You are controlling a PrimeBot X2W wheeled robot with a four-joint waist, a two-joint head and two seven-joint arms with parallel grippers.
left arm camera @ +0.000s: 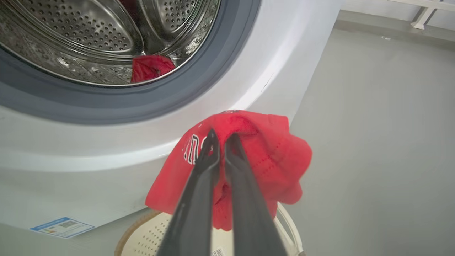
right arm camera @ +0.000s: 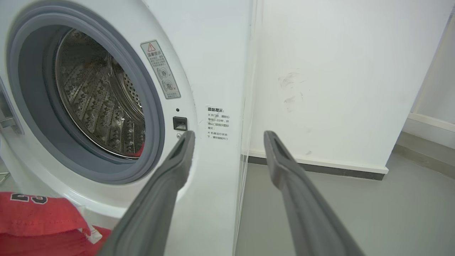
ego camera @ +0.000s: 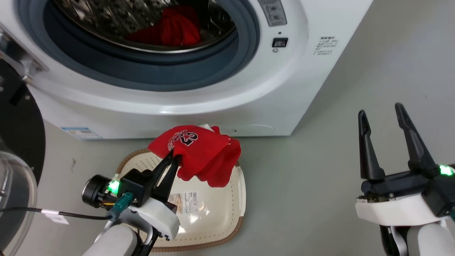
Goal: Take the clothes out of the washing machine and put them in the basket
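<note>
Red jersey (ego camera: 202,153) bears white 23, cream perforated basket (ego camera: 220,217) has brown rim, and the other garment (ego camera: 177,30) looks plain red.

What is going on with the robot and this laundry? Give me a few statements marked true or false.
1. The left gripper is shut on the red jersey with the number 23. True.
2. The drum is empty. False: a second red garment lies inside the washing machine.
3. The right gripper is open and holds nothing. True.
4. The jersey lies flat on the basket's bottom. False: it hangs from the left gripper over the basket, near its far rim.
5. A barcode sticker shows on the basket's bottom. True.
</note>
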